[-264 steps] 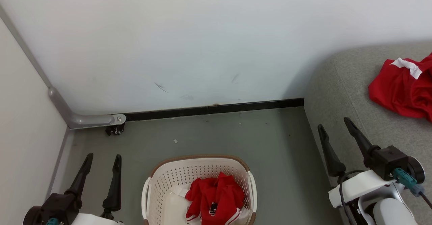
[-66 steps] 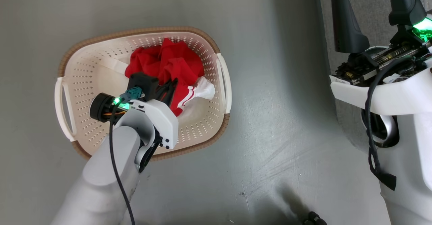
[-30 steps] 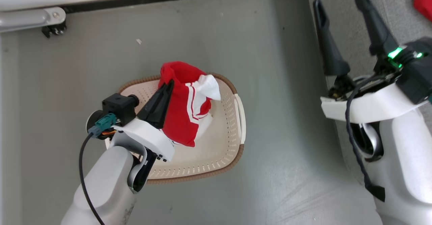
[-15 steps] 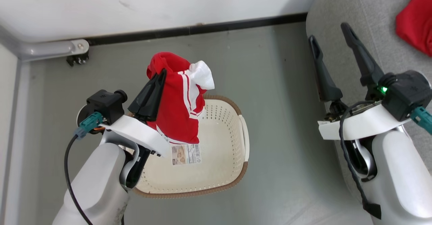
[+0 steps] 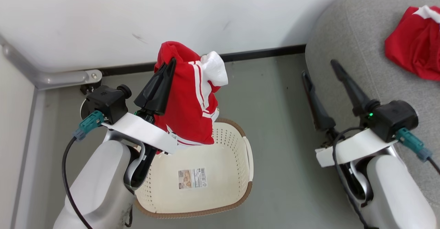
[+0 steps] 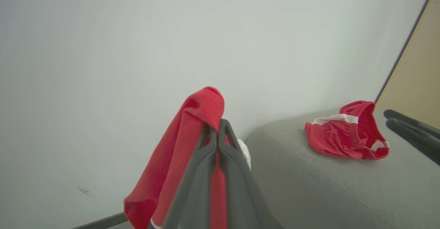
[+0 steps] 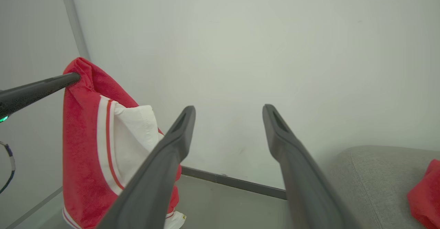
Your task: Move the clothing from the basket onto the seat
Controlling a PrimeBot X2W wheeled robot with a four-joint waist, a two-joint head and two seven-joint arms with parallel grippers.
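My left gripper (image 5: 171, 63) is shut on a red garment with white stripes (image 5: 190, 98), which hangs from its tips well above the basket (image 5: 220, 201). The same garment (image 6: 178, 150) drapes over the closed fingers in the left wrist view (image 6: 216, 126) and hangs at the left of the right wrist view (image 7: 92, 143). The basket is cream-white, perforated, brown-rimmed, with a barcode sticker (image 5: 192, 178) on its bare floor. My right gripper (image 5: 319, 69) stands open and empty beside the grey seat (image 5: 347, 43). Another red garment (image 5: 414, 57) lies on the seat (image 6: 326, 181).
A white wall with a black skirting strip (image 5: 261, 53) runs behind the basket. A grey metal rail on a castor (image 5: 68, 77) sits at the left by a side panel. Grey floor (image 5: 285, 126) separates basket and seat.
My left gripper has risen further with the red garment, lifting it fully clear of the basket. The head camera has tilted up, so the scene sits lower. The right gripper stays open.
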